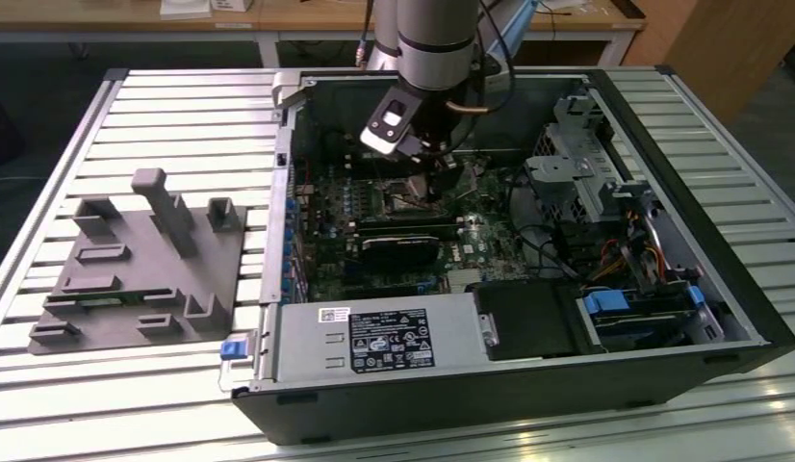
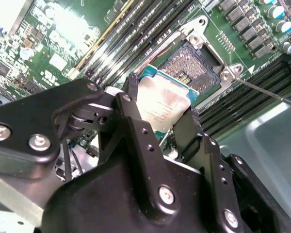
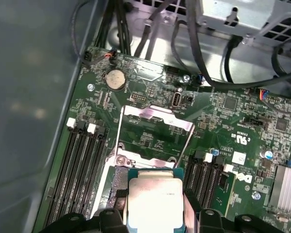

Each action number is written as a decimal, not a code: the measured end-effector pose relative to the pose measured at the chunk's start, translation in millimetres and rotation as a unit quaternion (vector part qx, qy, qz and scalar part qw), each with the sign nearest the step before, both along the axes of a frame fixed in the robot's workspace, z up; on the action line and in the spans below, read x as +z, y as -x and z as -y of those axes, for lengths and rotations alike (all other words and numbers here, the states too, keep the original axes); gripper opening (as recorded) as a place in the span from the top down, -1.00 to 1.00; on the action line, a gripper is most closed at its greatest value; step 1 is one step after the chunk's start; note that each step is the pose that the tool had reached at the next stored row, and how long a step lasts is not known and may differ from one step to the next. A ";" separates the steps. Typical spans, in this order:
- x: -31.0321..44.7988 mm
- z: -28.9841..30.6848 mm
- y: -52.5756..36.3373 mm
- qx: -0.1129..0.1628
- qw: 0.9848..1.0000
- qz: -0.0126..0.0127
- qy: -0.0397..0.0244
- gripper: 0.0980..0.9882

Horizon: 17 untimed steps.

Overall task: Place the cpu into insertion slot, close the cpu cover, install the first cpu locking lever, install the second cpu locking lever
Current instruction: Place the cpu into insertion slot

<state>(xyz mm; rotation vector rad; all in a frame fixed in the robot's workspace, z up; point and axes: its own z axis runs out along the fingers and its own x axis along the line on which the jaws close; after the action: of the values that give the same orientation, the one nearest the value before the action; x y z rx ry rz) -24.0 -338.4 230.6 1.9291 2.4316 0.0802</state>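
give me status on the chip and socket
Gripper shut on chip. Chip at edge of open socket, not seated. Cover lying open, socket pins bare, nothing across them.

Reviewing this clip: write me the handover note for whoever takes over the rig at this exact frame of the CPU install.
Hand: shut on the flat square silver-grey cpu, gripping its edges.
Cpu: held just over the square dark insertion slot in the green board, not seated.
Thin silvery metal cpu cover: flipped open.
Thin steel locking lever: standing free.
Done: cpu in grasp at the slot.
Left: seating the cpu, closing the cover, both levers.
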 end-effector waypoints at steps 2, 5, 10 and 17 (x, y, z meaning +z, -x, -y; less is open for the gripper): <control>0.0 0.0 0.0 -0.009 1.000 0.000 0.000 0.00; -0.3 0.0 0.0 -0.025 1.000 0.000 0.000 0.00; -1.1 0.0 0.0 -0.056 0.998 0.000 0.000 0.00; -2.2 -0.3 0.0 -0.080 0.997 0.000 0.000 0.00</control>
<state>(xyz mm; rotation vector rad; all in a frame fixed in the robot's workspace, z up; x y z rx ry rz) -24.0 -338.1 228.4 2.1157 2.2657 0.0754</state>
